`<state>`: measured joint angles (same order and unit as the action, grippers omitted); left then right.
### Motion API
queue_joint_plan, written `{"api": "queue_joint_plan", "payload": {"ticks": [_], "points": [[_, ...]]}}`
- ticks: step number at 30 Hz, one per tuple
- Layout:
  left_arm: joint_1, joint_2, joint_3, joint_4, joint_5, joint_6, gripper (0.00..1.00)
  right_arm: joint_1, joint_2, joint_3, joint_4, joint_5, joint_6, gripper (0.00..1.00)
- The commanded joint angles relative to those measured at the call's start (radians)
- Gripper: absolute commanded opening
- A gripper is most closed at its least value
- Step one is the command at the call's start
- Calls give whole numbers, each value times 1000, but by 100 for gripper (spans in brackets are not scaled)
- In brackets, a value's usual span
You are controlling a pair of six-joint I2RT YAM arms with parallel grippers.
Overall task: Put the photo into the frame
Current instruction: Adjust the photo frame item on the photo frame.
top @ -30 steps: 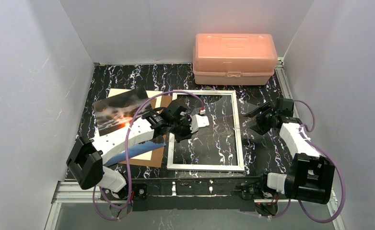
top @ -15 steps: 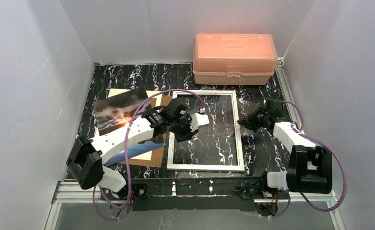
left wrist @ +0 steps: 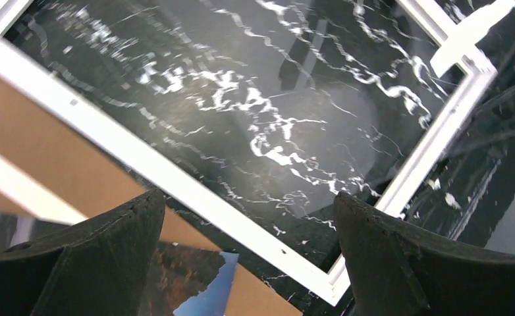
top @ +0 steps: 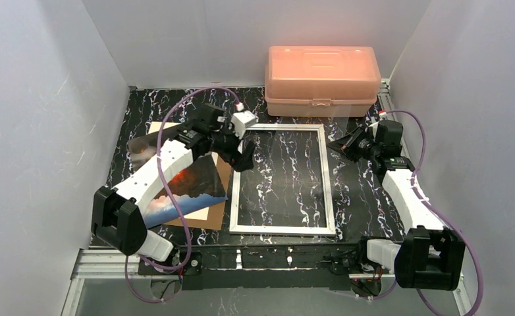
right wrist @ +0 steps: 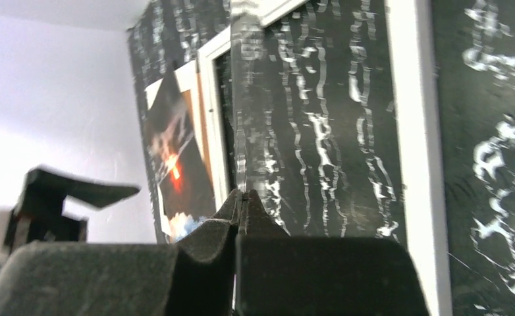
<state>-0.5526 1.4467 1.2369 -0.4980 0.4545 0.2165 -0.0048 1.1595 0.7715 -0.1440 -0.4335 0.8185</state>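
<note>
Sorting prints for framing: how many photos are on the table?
1. The photo lies on the brown board, left of the frame, partly covered by the left arm. Another could be hidden beneath it.

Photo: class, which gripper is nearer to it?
Left. The left gripper hovers beside the photo, off its far right corner; the right gripper is across the frame, at its right edge.

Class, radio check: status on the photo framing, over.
Left gripper, jaws open, over frame left edge. Right gripper, jaws shut on clear pane. Photo on board, outside frame.
</note>
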Motion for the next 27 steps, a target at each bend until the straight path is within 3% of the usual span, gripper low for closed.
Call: {"api": "queue_joint_plan", "payload": {"ticks": [1, 7, 10, 12, 14, 19, 22, 27], "points": [[127, 49, 19, -4, 7, -129, 95, 2, -58, 73, 123, -180, -5, 1], [284, 215, 67, -11, 41, -209, 74, 38, -70, 197, 246, -356, 106, 1], [323, 236, 64, 13, 82, -236, 73, 44, -69, 238, 368, -431, 205, 1], [332, 235, 59, 18, 90, -232, 73, 45, -65, 219, 556, -475, 324, 1], [344, 232, 55, 22, 94, -237, 73, 49, -49, 168, 739, -495, 451, 1], [383, 218, 25, 31, 88, -230, 72, 56, 53, -15, 998, -493, 637, 1], [397, 210, 7, 34, 68, -208, 71, 73, 138, -50, 1035, -486, 663, 1], [408, 213, -17, 59, 76, -166, 69, 111, 225, -31, 806, -458, 499, 1]]}}
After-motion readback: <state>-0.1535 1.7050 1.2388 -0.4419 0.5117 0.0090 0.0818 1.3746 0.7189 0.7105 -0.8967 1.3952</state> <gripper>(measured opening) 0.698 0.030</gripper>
